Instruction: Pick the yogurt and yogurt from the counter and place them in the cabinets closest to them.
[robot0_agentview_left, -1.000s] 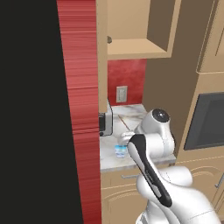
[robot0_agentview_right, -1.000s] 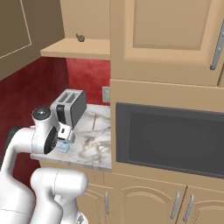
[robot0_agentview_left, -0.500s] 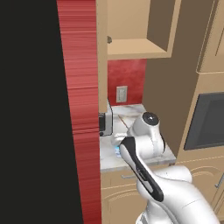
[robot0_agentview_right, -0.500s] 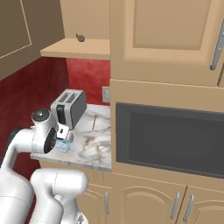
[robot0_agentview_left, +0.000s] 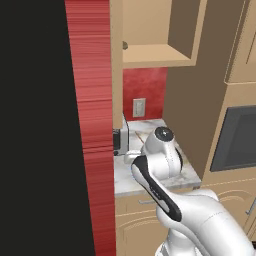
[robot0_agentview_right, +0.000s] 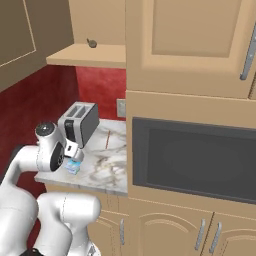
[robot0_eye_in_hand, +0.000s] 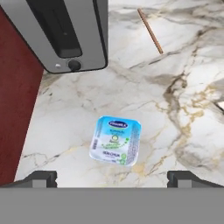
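- Hovering with jaws spread wide over the yogurt (robot0_eye_in_hand: 115, 141) on the counter (robot0_eye_in_hand: 183, 100).
- Risking clipping the toaster (robot0_eye_in_hand: 65, 33) at eleven o'clock, or tipping the cup by descending off-centre.

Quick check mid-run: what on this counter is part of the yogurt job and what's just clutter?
Job:
- yogurt, on the counter
- open wall cabinet above it
- gripper, open, over the cup

Lying about:
- toaster
- thin brown stick
- built-in oven
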